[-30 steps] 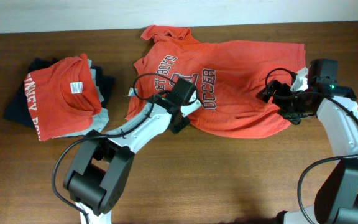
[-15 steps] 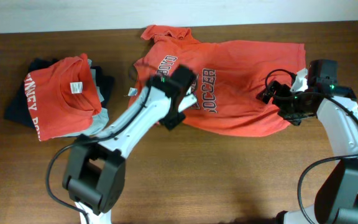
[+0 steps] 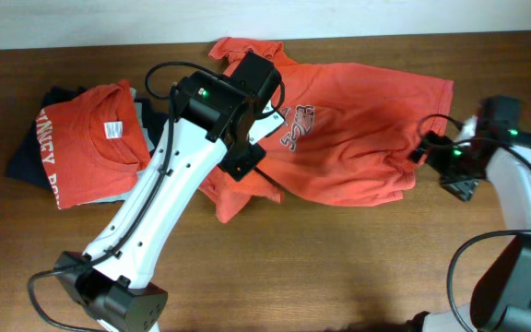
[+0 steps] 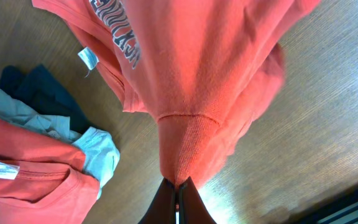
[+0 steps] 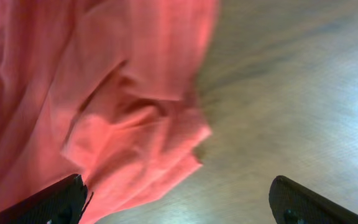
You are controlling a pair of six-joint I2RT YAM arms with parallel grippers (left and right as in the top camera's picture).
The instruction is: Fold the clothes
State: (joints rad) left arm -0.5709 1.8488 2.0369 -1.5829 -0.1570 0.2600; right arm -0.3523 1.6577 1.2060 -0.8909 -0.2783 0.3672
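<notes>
1. Pinched shut, the left gripper (image 4: 178, 186) has both fingers clamped on a gathered fold of the unfolded T-shirt (image 3: 358, 129), and the cloth is drawn up into a narrow cone toward the fingertips.
2. From that pinch the orange-red fabric fans out onto the table (image 3: 339, 267). Its navy-and-white lettering (image 4: 118, 32) is partly creased, and a small tag (image 4: 87, 58) sticks out at one edge.
3. This shirt lies across the middle and right of the table, rumpled on the side under the left arm and flatter toward the far right.
4. The right gripper (image 5: 178, 183) stands with its two fingers wide apart and nothing held between them. It hangs above the shirt's crumpled right edge, beside bare wood.
5. Orange-red shirts count two: the unfolded one, and a folded T-shirt (image 3: 90, 148) at the left with its white neck tag (image 3: 112, 130) facing up.
6. The folded one tops a single pile. Under it shows one grey-blue garment (image 4: 98, 149), and under that navy garment cloth (image 3: 26, 161); whether the navy is one piece or more I cannot tell.
7. The pile and the unfolded shirt lie near each other, with the left arm crossing above the gap.
</notes>
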